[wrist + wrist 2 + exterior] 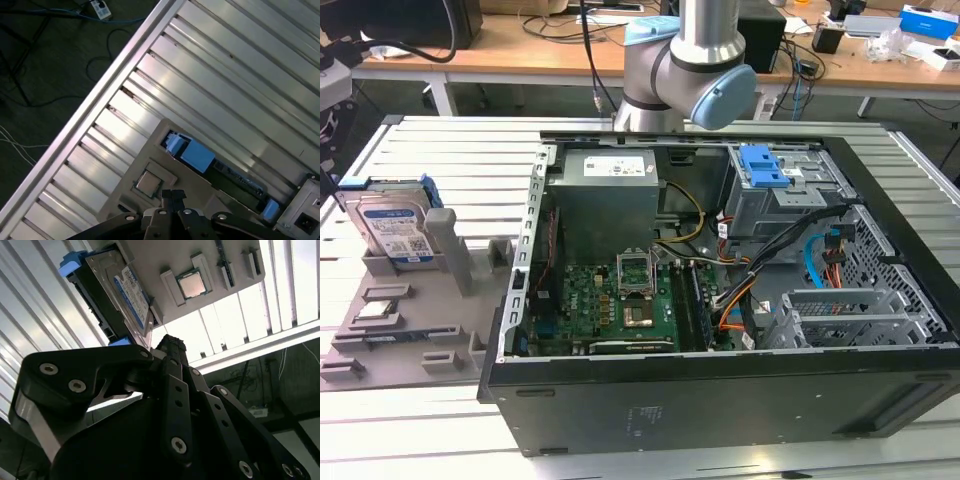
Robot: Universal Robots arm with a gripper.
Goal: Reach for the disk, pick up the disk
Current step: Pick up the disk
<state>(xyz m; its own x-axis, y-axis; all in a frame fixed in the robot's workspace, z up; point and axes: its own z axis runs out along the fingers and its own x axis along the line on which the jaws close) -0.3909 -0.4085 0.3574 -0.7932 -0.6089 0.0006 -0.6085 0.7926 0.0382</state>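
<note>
The disk (392, 228) is a silver hard drive with a white-and-blue label and blue side rails. It stands tilted on edge in a slot of the grey holder tray (410, 335) at the exterior view's left. The second wrist view shows the disk's (122, 292) labelled face. In the first wrist view the disk (196, 155) is seen edge-on, with its blue rail toward the camera. My gripper (171, 342) (172, 194) hovers above the tray, apart from the disk. Its black fingers are together with nothing between them.
A small silver square chip (192, 285) (147, 182) lies in a tray pocket near the disk. An open computer case (720, 300) fills the middle of the slatted metal table (450, 150). Beyond the table edge lies the floor with cables (50, 60).
</note>
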